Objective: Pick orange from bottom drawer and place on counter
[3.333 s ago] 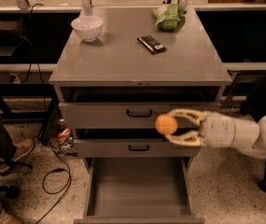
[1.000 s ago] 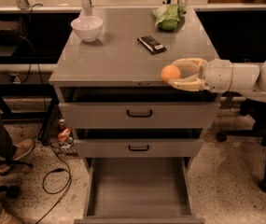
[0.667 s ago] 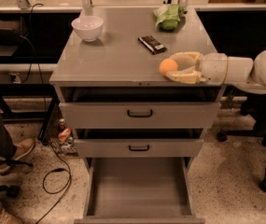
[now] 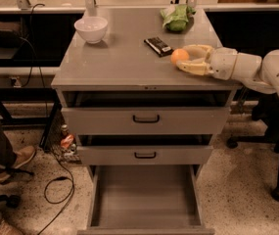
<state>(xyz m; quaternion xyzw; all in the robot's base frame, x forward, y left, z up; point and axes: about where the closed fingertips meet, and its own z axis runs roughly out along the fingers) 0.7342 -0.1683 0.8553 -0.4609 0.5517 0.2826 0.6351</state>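
The orange point(image 4: 178, 56) sits between the two fingers of my gripper point(image 4: 182, 58) over the right side of the counter point(image 4: 119, 58), at or just above its surface. The gripper is shut on the orange, one cream finger point(image 4: 197, 48) behind it and one in front. My arm point(image 4: 256, 70) reaches in from the right. The bottom drawer point(image 4: 144, 199) is pulled out at the foot of the cabinet, and its grey floor is bare.
On the counter stand a white bowl point(image 4: 90, 29) at the back left, a flat black object point(image 4: 158, 46) near the orange and a green leafy bundle point(image 4: 177, 17) at the back right. Two upper drawers point(image 4: 146, 118) are slightly open. A person's shoe point(image 4: 12, 161) is at the left.
The gripper has carried the orange up from in front of the drawers, over the counter's right front edge, and further in and down onto the counter.
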